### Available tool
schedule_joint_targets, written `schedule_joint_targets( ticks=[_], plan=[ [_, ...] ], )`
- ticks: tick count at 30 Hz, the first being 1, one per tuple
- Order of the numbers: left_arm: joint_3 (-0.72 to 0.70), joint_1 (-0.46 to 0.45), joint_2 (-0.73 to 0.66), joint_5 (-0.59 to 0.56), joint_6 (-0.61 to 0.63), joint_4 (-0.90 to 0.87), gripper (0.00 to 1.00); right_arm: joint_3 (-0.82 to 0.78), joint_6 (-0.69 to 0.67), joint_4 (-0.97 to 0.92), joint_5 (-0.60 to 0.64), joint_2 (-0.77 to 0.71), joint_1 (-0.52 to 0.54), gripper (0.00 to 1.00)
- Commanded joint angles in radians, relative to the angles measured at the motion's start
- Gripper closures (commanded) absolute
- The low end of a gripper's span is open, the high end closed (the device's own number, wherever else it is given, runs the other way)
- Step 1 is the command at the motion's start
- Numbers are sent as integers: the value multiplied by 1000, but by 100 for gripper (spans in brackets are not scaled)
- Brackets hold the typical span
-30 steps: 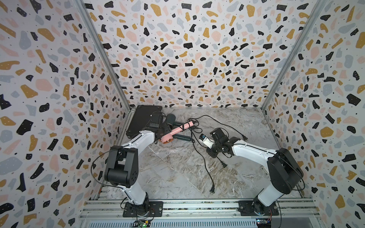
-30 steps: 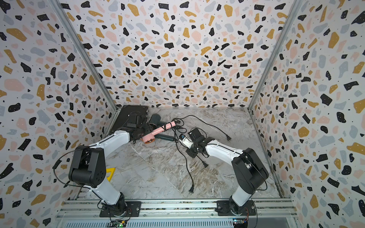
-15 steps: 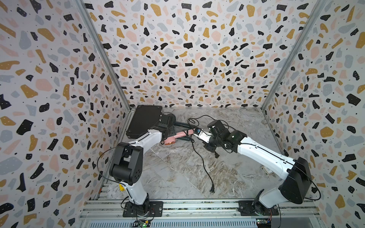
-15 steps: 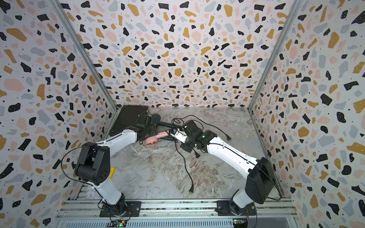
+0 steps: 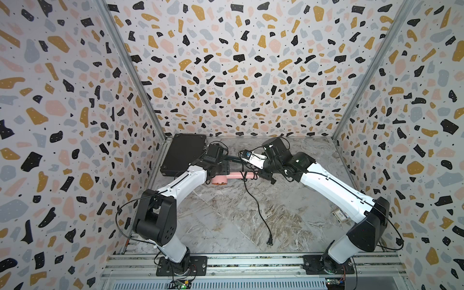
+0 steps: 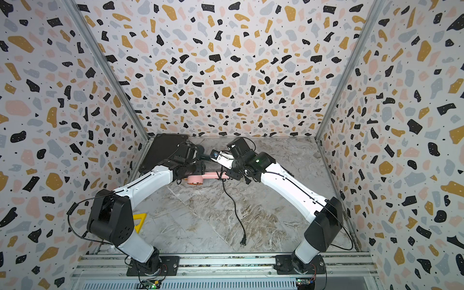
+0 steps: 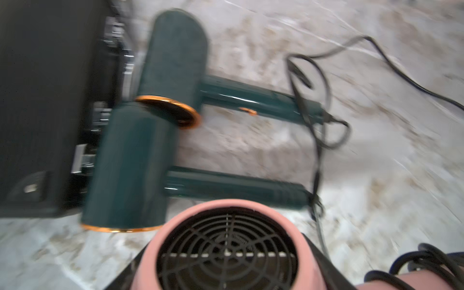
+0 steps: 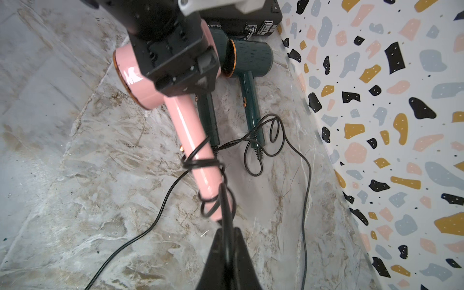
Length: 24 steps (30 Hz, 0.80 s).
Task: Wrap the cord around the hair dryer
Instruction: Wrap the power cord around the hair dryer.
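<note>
Your left claw [image 5: 222, 168] is clenched on the head of the pink hair dryer [image 5: 238, 175], which sits at the far middle of the counter [image 5: 226, 221]. Its handle points right, toward the other arm. In the left wrist view the dryer's black rear grille fills the lower frame, with the claw's dark jaws on either side of the pink housing [image 7: 226, 251].

Your right claw [image 8: 226, 231] is clamped on the cord [image 8: 200, 163] just beyond the tip of the handle, with the black line running up between its fingers. In the right wrist view you can see two groups of loops around the handle, one about midway along it and a looser one near its end.

From there the rest of the cord hangs short from your claw. In both top views its plug [image 5: 270, 241] hangs just below your right claw, near the end of the handle.

Two green hair dryers [image 7: 173, 62] lie side by side just behind the pink one, their handles pointing right. Their barrels are beside the black case [image 5: 184, 154] in the far left corner. Their own cords curl loosely on the counter by the handle ends.
</note>
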Motion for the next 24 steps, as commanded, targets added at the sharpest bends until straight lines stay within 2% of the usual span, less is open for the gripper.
schedule_joint_targets(
  ticks=[1,4,6,7,10,12,15,17,19,20,22,24],
  plan=[
    [-5,-23,-81,281,133,4,100,73,-41,-70,-58,26,-38,100],
    [-18,-30,-119,429,197,-40,100,106,-43,-93,-107,50,-86,100],
    [-33,-34,-143,480,229,-60,100,121,-44,-99,-122,64,-116,100],
    [-41,-34,-155,462,230,-66,100,132,-47,-109,-118,70,-126,100],
    [-42,-22,-150,306,174,-89,100,145,-45,-148,-108,58,-128,100],
    [-27,14,-121,285,104,-100,100,91,-34,-115,-120,10,-123,100],
    [-44,66,-95,387,15,-18,100,-3,-20,-68,-78,-58,-121,100],
    [-61,82,-79,511,-11,57,100,-49,-18,-60,-69,-87,-129,100],
    [-58,87,-44,643,1,78,100,-67,-12,-54,-86,-97,-143,100],
    [-44,80,-24,674,27,55,100,-64,-10,-54,-88,-95,-143,100],
    [-8,52,6,589,97,-49,100,-41,-2,-67,-123,-88,-141,100],
    [-8,53,17,551,73,-52,100,-42,-13,-66,-133,-91,-120,100]
  ],
)
